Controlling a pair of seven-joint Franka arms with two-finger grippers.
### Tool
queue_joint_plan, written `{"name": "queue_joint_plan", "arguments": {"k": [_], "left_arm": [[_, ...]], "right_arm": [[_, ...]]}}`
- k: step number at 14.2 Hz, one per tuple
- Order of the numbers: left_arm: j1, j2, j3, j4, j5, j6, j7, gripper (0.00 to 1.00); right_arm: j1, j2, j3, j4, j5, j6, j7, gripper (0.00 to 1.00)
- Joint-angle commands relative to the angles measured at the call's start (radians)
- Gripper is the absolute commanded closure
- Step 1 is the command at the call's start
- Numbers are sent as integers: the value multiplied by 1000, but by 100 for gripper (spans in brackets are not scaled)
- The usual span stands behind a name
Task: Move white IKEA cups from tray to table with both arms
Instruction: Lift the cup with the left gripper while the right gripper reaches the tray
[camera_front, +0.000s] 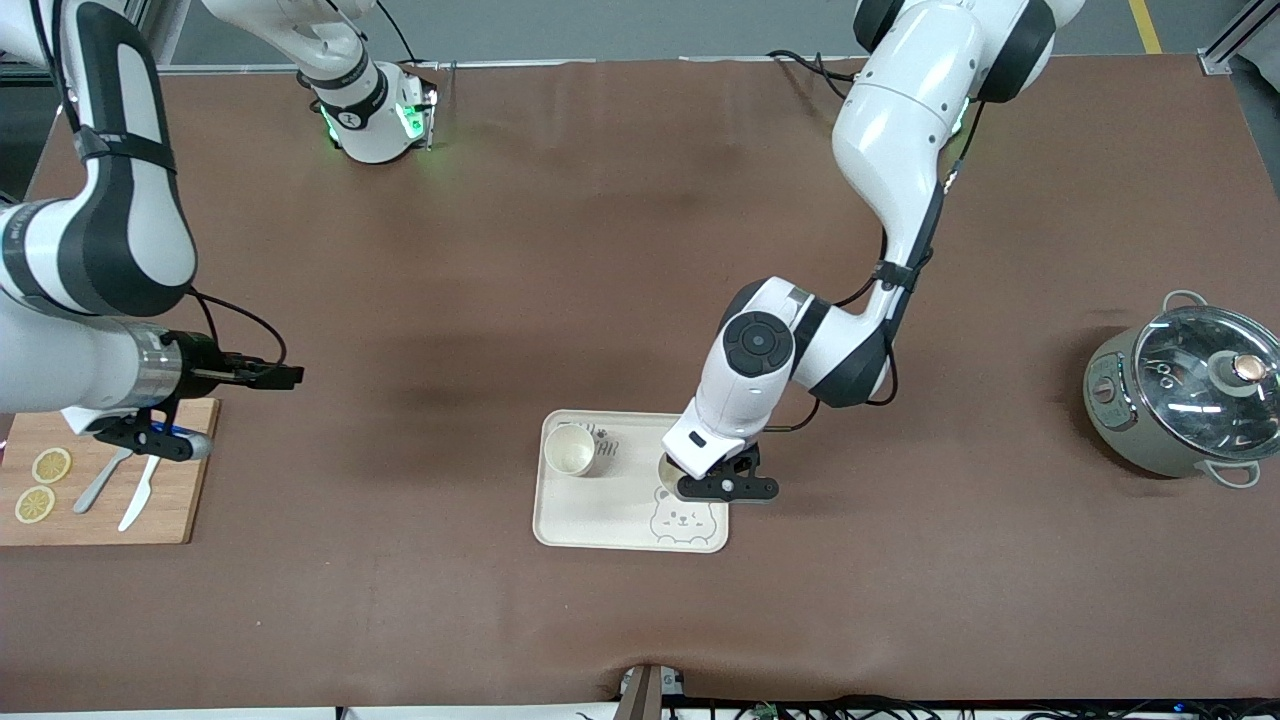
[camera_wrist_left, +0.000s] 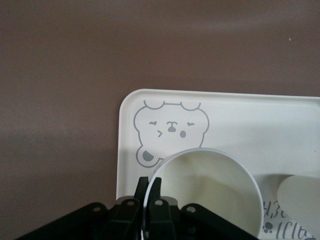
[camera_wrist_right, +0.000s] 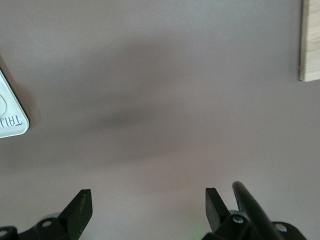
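A cream bear-printed tray (camera_front: 620, 520) lies mid-table. One white cup (camera_front: 570, 450) stands upright on its corner toward the right arm's end. My left gripper (camera_front: 722, 487) is over the tray's other end, shut on the rim wall of the second white cup (camera_front: 662, 470), which the hand mostly hides. In the left wrist view the fingers (camera_wrist_left: 142, 187) pinch that cup's (camera_wrist_left: 210, 190) rim, one inside and one outside, next to the bear print (camera_wrist_left: 170, 130). I cannot tell whether this cup touches the tray. My right gripper (camera_front: 150, 438) is moving, open and empty, its fingertips (camera_wrist_right: 82, 207) wide apart over bare table.
A wooden cutting board (camera_front: 170, 510) with two lemon slices (camera_front: 50, 465), a spoon and a knife (camera_front: 135, 500) lies at the right arm's end. A grey pot with a glass lid (camera_front: 1190, 400) stands at the left arm's end. The tray's corner (camera_wrist_right: 10, 120) shows in the right wrist view.
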Motion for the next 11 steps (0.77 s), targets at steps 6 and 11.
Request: {"name": "queue_joint_plan", "arguments": {"k": [6,11], "left_arm": [[18,-123,-3,-21,-23,-153,26,100],[72,-288,-3,-40,-46,-415,168,100]], "right_arm": [[93,52,-2,0,18,82,207,0],[165,108,0,1,52,200,376,0]]}}
